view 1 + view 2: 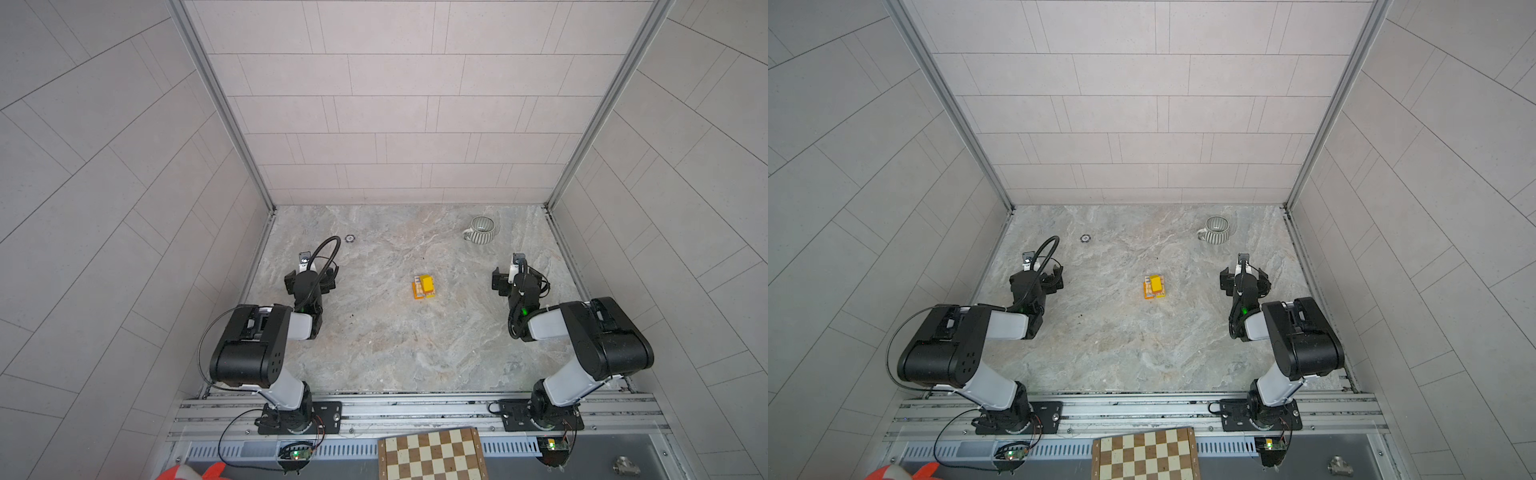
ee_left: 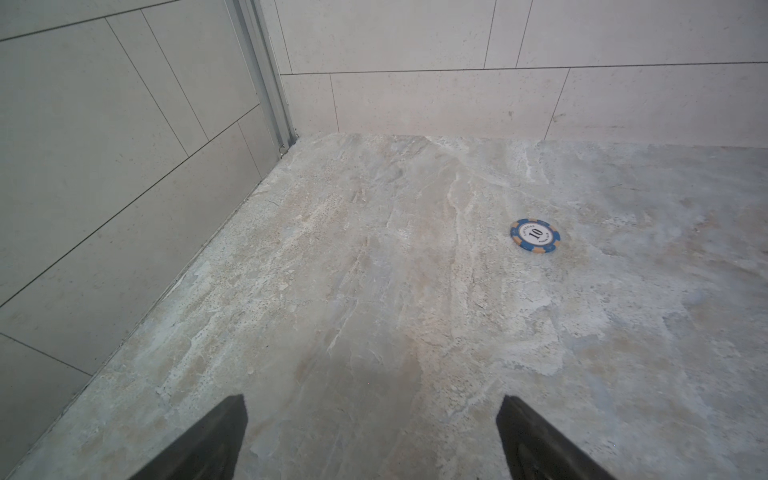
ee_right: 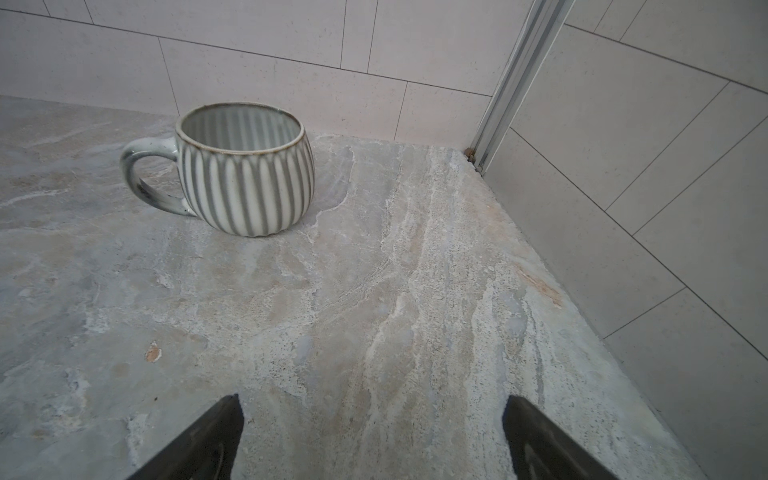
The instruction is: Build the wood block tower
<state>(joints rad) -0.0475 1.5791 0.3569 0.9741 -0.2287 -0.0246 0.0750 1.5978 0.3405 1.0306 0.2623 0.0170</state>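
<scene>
The tower stands in the middle of the marble table: a small compact stack of wood blocks, with orange pieces and a lettered natural cube low down and a yellow block on top. My left gripper hangs open well to its left, with nothing between its fingers but bare table. Equally far to the right of the tower, my right gripper is open and empty too, its fingers wide apart. Neither wrist view shows the tower.
A grey-striped mug stands at the back right, ahead of the right gripper. A blue poker chip lies at the back left. A chessboard sits beyond the front rail. Tiled walls close three sides.
</scene>
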